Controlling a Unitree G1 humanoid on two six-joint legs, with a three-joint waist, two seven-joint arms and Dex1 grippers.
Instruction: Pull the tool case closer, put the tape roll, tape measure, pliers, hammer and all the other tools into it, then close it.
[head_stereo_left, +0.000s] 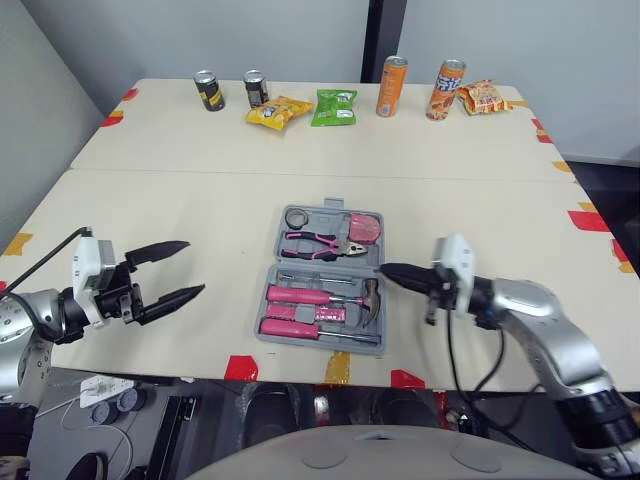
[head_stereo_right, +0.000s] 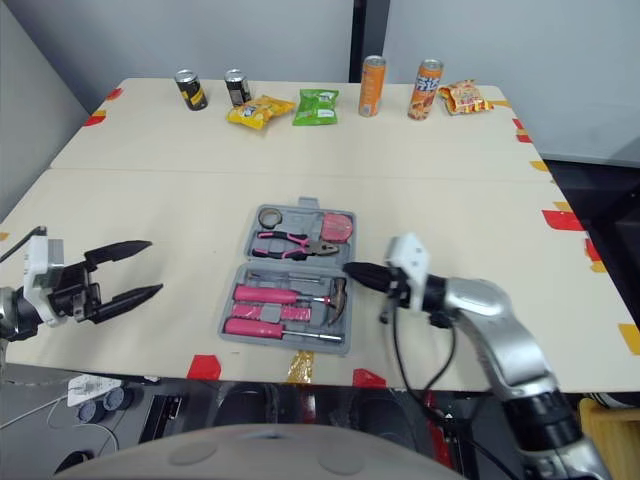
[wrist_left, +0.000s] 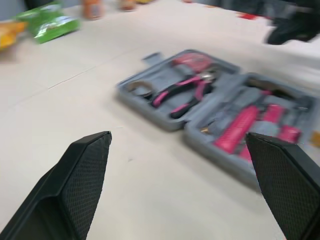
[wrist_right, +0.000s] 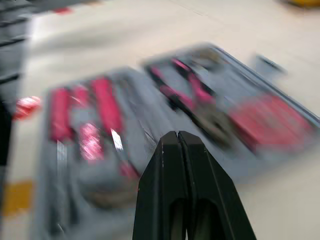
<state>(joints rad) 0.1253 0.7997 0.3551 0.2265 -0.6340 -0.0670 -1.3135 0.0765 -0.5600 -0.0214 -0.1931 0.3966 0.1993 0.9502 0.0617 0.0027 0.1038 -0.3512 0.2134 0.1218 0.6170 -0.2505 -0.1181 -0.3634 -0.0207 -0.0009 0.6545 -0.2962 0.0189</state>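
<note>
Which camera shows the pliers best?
The left eye view: the pliers lie whole, seen from above, in the far half of the tool case. The right eye view matches. The left wrist view shows them low and slantwise; the right wrist view, large but blurred.

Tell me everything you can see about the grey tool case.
The tool case looks like grey plastic, open flat near the front edge of the table. Far half: tape roll, pliers, pink tape measure. Near half: hammer and pink-handled tools. The shut right gripper hovers by its right side.

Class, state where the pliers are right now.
In the left eye view, the pliers lie in the far half of the open tool case, beside tape roll and tape measure.
</note>
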